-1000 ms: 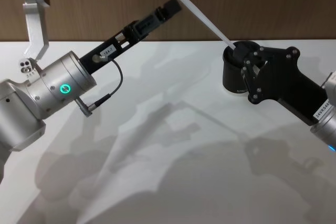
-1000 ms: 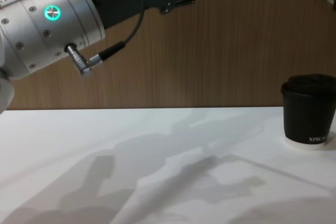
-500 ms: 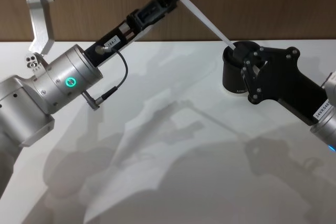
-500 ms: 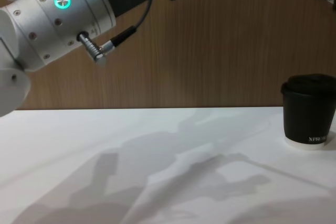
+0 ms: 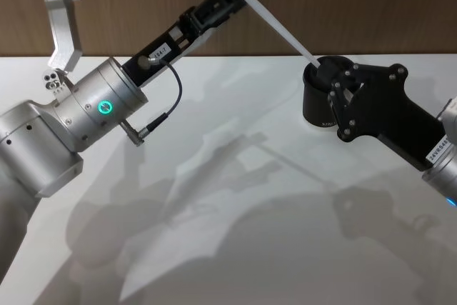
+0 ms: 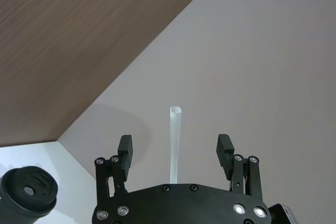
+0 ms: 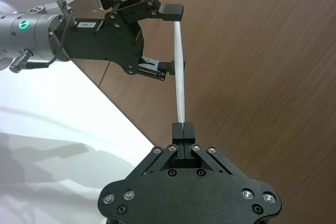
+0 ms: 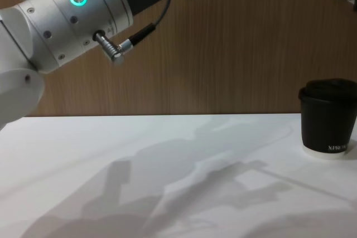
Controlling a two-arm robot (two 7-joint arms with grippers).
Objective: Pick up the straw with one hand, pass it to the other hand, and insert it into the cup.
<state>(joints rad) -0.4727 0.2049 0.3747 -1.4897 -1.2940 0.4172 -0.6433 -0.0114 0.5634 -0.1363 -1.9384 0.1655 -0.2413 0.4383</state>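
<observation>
Above the cup (image 5: 318, 98), your straw (image 5: 275, 28) slants up toward the robot's left: low end pinched by the right gripper (image 7: 183, 128), top between the wide-spread fingers of the left gripper (image 6: 175, 141). White table (image 5: 235, 248), wooden wall (image 8: 223, 54) behind.

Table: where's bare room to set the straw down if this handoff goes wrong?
The white table is bare across its middle and near side, left of the cup. Crowded at far right: the right gripper, shut on the straw, hangs above the cup; the open left gripper straddles the straw higher up.
</observation>
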